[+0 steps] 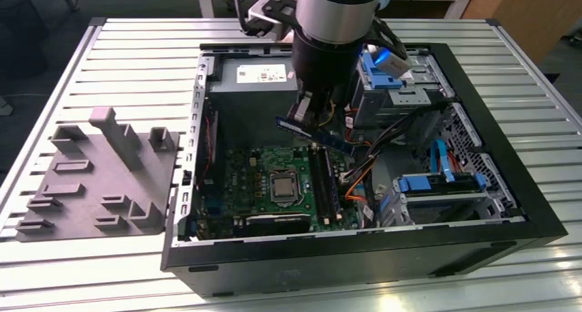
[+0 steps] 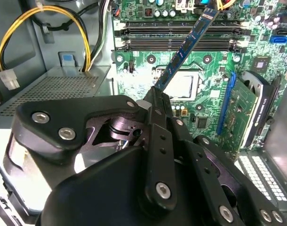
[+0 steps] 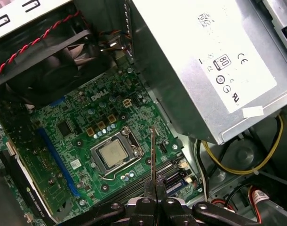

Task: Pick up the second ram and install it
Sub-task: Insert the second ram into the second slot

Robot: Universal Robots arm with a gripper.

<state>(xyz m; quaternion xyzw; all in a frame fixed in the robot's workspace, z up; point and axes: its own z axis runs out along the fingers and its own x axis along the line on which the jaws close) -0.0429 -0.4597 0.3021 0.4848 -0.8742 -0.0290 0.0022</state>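
My arm (image 1: pixel 337 26) points straight down into the open case (image 1: pixel 364 261) on the worktop (image 1: pixel 136 53), its end effector (image 1: pixel 307 116) clamped on the ram (image 1: pixel 328 140), which I see tilted above the motherboard (image 1: pixel 264 169), near the slots (image 1: pixel 323 182).

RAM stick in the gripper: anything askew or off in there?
The RAM stick, clamped partway along in the gripper, hangs above the motherboard and crosses the RAM slots at a slant in the second wrist view, not lined up with them. Nothing looks damaged.
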